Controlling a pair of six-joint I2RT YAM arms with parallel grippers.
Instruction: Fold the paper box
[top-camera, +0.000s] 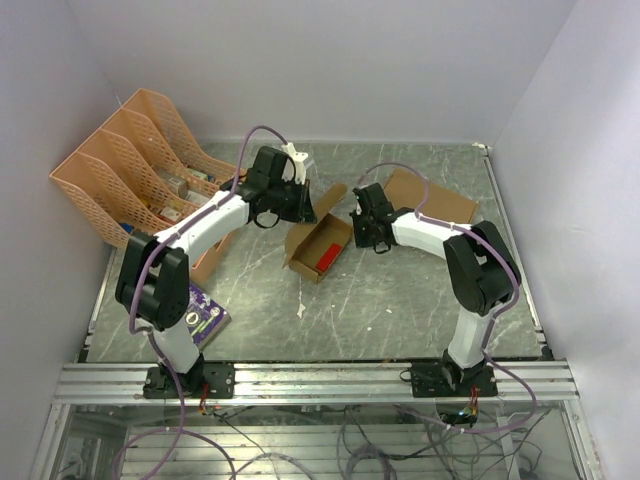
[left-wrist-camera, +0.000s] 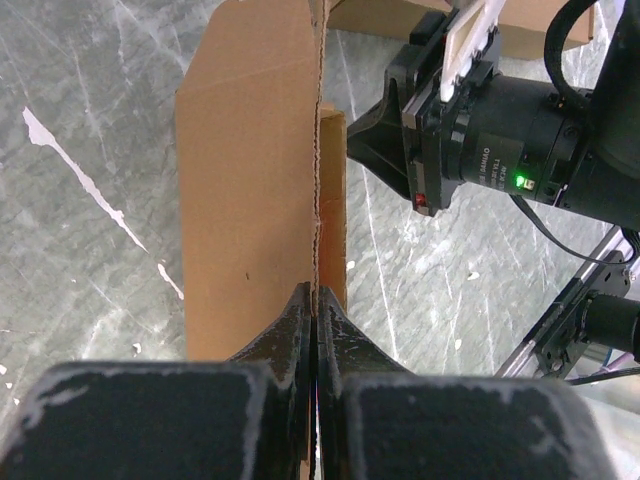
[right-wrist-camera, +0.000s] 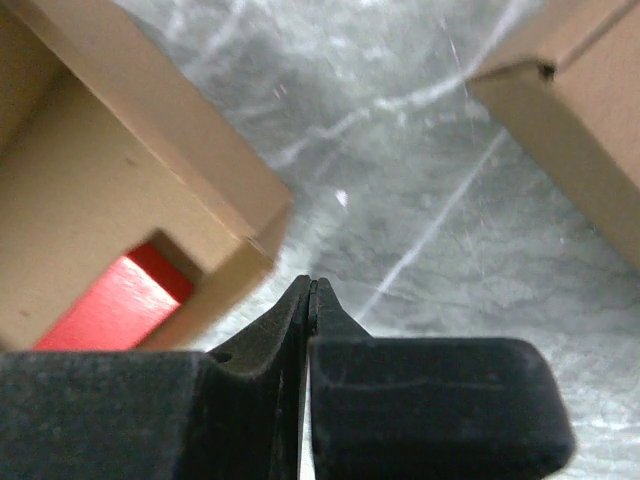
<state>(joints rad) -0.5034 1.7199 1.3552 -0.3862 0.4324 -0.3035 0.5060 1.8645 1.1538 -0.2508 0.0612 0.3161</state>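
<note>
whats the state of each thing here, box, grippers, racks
paper box: half folded, open on top, one flap raised, red item inside
left gripper: shut on the raised flap
right gripper: shut, holding nothing
larger cardboard box: lying at the back, untouched
file racks: upright, some things in them

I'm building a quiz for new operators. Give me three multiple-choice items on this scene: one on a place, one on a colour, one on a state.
1. Where do the orange file racks stand?
A) at the back left
B) at the front right
C) between the two arms

2. What colour shows inside the paper box?
A) blue
B) red
C) green

3. How is the left gripper?
A) wide open
B) shut on nothing
C) shut on the paper box's flap

Answers:
1 A: the top view shows them far left and to the rear.
2 B: a red patch lies in its opening.
3 C: cardboard runs up from between its closed jaws.
</note>
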